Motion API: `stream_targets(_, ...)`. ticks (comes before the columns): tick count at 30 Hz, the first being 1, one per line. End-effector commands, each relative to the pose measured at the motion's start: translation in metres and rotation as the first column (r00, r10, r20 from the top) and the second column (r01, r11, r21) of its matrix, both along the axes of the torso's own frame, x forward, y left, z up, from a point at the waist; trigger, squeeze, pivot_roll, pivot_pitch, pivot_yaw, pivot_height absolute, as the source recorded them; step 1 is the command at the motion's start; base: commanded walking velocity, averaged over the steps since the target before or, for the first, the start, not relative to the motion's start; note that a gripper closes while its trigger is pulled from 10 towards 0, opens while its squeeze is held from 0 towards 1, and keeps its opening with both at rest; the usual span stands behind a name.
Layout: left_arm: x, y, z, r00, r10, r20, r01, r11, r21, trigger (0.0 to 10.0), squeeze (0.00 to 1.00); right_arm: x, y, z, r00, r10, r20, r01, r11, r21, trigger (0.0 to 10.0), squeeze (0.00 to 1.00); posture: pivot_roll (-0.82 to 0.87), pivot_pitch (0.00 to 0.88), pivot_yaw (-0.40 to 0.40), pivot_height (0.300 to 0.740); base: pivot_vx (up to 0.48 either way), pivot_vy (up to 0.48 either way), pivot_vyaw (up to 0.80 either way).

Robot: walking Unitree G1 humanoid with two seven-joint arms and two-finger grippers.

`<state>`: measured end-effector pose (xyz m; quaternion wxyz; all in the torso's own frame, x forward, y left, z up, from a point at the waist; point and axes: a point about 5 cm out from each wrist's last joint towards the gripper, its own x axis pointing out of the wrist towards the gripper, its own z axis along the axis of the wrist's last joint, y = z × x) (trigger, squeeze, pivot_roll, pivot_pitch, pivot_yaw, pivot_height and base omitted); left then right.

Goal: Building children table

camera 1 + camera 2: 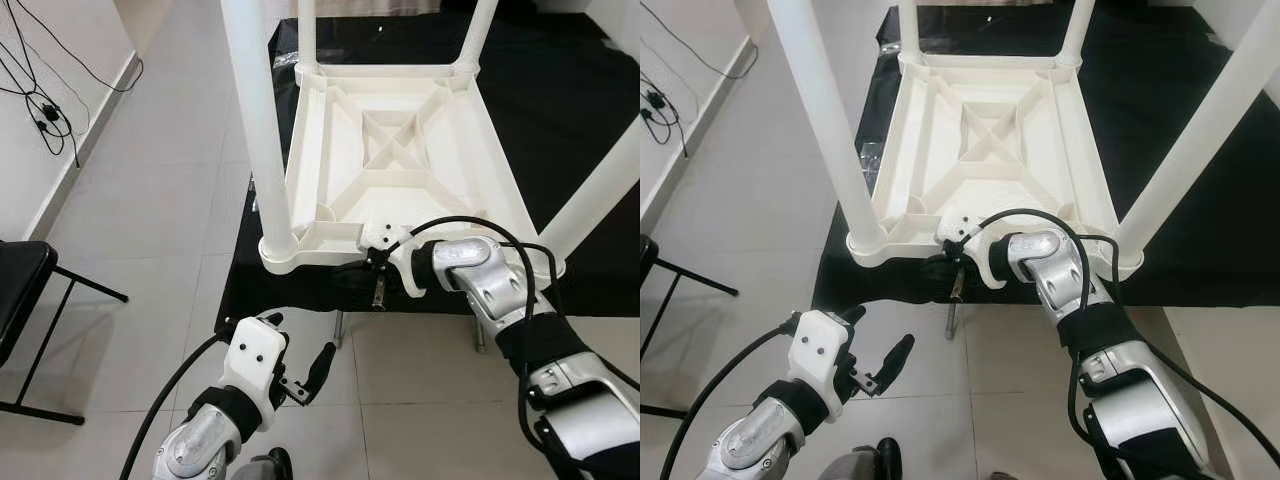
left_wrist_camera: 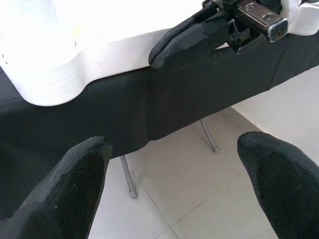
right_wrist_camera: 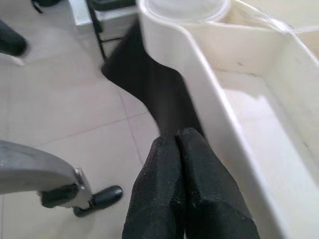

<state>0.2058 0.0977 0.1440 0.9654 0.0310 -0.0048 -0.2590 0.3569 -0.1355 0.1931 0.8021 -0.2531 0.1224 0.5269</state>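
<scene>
White upturned table (image 1: 400, 150), four legs; right gripper (image 1: 352, 272) closed empty, left gripper (image 1: 300, 370) wide open.

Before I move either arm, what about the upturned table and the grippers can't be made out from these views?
- Tops of the four legs: cut off by the upper edge in both eye views.
- Right gripper against the white table's near rim: whether it presses the rim or just rests beside it is hidden by its own wrist; the right wrist view is blurred.
- What supports the black cloth: covered, apart from thin metal legs.
- Left gripper: open, below the rim, touching nothing.
</scene>
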Motion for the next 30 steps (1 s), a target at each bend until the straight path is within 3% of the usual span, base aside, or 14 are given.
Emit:
stream_targets(1, -0.003, 0.0, -0.002, 1.0, -0.012, -0.011, 0.012, 1.0, 0.012, 10.0, 0.0, 0.002, -0.007, -0.003, 0.999, -0.035, -0.003, 0.035, 0.998, -0.044, 9.1, 0.0, 0.1, 0.255, -0.026, 0.74, 0.0, 0.0, 0.0)
stream_targets(2, -0.003, 0.0, -0.002, 1.0, -0.013, -0.011, 0.013, 1.0, 0.012, 10.0, 0.0, 0.004, -0.011, -0.004, 0.998, -0.064, 0.003, 0.064, 0.996, -0.058, 10.0, 0.0, 0.1, 0.253, -0.024, 0.74, 0.0, 0.0, 0.0)
stream_targets(12, -0.003, 0.0, -0.002, 1.0, -0.012, -0.009, 0.012, 1.0, 0.014, 10.0, 0.0, 0.019, -0.019, 0.004, 0.972, -0.226, 0.063, 0.229, 0.972, -0.046, 10.0, 0.0, 0.1, 0.251, -0.022, 0.74, 0.0, 0.0, 0.0)
stream_targets(18, -0.003, 0.0, -0.002, 1.0, -0.012, -0.007, 0.012, 1.0, 0.015, 10.0, 0.0, 0.026, -0.01, 0.007, 0.95, -0.294, 0.102, 0.296, 0.955, -0.008, 10.0, 0.0, 0.1, 0.251, -0.021, 0.74, 0.0, 0.0, 0.0)
stream_targets(20, -0.003, 0.0, -0.001, 1.0, -0.011, -0.007, 0.011, 1.0, 0.016, 10.0, 0.0, 0.031, -0.005, 0.008, 0.923, -0.361, 0.13, 0.363, 0.932, 0.007, 10.0, 0.0, 0.1, 0.251, -0.021, 0.74, 0.0, 0.0, 0.0)
stream_targets(30, -0.003, 0.0, -0.001, 1.0, -0.008, -0.005, 0.008, 1.0, 0.013, 10.0, 0.0, 0.042, -0.002, 0.016, 0.851, -0.485, 0.199, 0.481, 0.874, 0.075, 10.0, 0.0, 0.1, 0.255, -0.027, 0.74, 0.0, 0.0, 0.0)
